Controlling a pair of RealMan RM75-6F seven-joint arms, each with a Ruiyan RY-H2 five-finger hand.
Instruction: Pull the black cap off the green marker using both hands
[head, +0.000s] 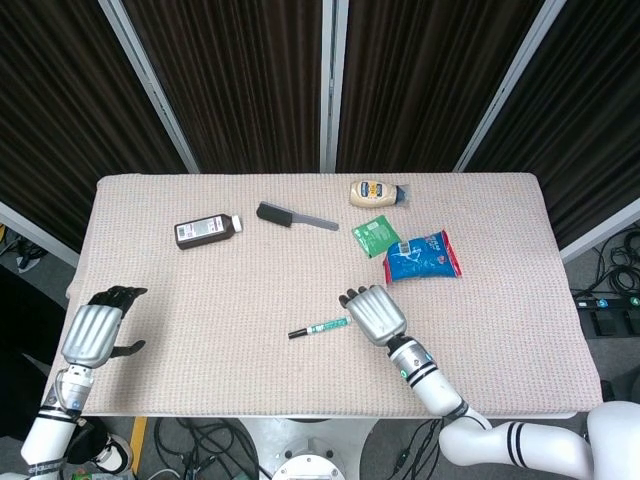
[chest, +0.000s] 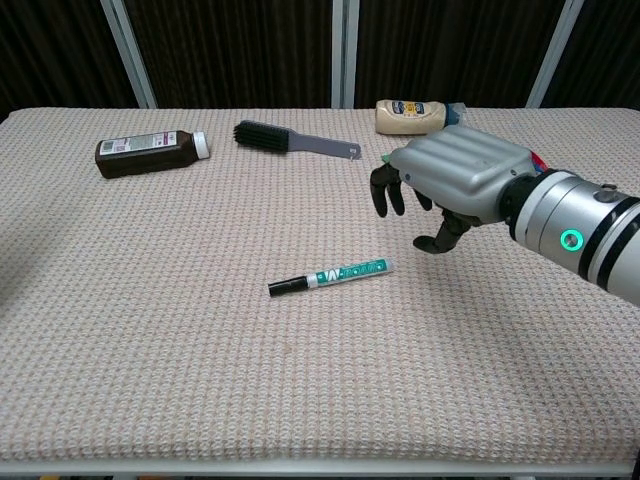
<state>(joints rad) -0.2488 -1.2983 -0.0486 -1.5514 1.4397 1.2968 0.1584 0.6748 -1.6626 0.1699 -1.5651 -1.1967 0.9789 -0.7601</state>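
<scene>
- The slim green marker (head: 329, 324) with its black cap (head: 298, 332) lies flat near the middle of the beige woven table (head: 200, 290), cap end pointing to about 8 o'clock.
- My right hand (head: 372, 312) hangs just above the marker's green end, at the marker's 3 o'clock; its dark fingers (chest: 388, 190) are apart, curled loosely downward, and hold nothing.
- My left hand (head: 95, 328) hovers at the table's near left edge, well apart from the marker, fingers spread and empty.
- Toward 12 o'clock lie a brown bottle with a white cap (head: 207, 231), a black brush with a grey handle (head: 293, 216), a cream squeeze bottle (head: 376, 192), a green sachet (head: 375, 236) and a blue snack packet (head: 423, 256).
</scene>
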